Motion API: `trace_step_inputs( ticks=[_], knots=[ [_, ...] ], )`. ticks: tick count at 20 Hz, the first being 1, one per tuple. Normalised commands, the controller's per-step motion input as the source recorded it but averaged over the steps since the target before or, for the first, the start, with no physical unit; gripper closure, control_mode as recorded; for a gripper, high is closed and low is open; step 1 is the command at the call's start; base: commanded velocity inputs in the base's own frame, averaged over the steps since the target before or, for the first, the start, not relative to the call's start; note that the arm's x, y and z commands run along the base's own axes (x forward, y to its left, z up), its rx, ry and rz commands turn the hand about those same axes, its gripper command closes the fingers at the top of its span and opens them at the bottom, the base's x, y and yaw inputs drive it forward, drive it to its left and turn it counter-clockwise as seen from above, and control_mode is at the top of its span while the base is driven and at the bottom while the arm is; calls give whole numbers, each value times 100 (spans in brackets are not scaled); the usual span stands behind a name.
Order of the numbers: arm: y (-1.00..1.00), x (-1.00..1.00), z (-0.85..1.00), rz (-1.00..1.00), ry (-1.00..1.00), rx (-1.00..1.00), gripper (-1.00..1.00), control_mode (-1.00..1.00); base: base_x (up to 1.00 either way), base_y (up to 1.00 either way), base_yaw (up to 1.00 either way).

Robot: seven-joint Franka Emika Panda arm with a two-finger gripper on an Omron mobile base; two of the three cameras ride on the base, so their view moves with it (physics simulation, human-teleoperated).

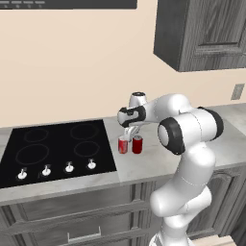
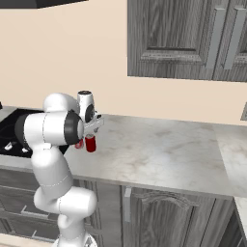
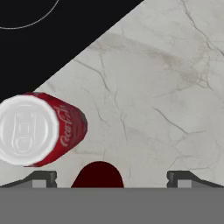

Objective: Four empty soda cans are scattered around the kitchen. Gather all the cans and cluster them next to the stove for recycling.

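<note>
Two cans stand upright on the desk just beside the right edge of the stove (image 1: 57,149), close together, with a small gap between them. In the left base view the left can (image 1: 123,144) is nearer the cooktop and the right can (image 1: 137,144) sits beside it. Both are at mid-depth on the desk, well back from its front edge. Other cans are not accounted for here.

The claw (image 1: 130,130) hangs directly above the pair, pointing down. Its jaws stand wide apart and released, holding nothing. In the hand view the fingertips (image 3: 43,178) flank a dark red rounded shape at the bottom edge, judged to be the right can underneath, while the silver top of the left can (image 3: 30,130) shows off to one side, next to the black glass.

Handling assessment: the cans are empty, hence very light and easily tipped or pushed along the smooth marble. Walls are thin metal, likely to dent under hard squeeze. The painted side is slick and curved, so pads will bear on narrow lines only.

Recommended hold: across the body at mid-height or slightly above, jaws either side, moderate force. Avoid the rim and the top.

Risk: the neighbouring can is close enough that a finger descending could knock it over.
</note>
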Motion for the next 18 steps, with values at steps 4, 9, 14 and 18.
trace_step_inputs(
  ticks=[4,9,14,18],
  knots=[
    [17,4,11,0,-2,0,-100,-100,0,0,0],
    [0,0,43,0,-2,0,-100,-100,0,0,0],
    [0,0,57,-5,-6,0,-100,-100,0,0,0],
    [0,-7,49,-14,-6,0,-100,-100,0,0,0]
  ],
)
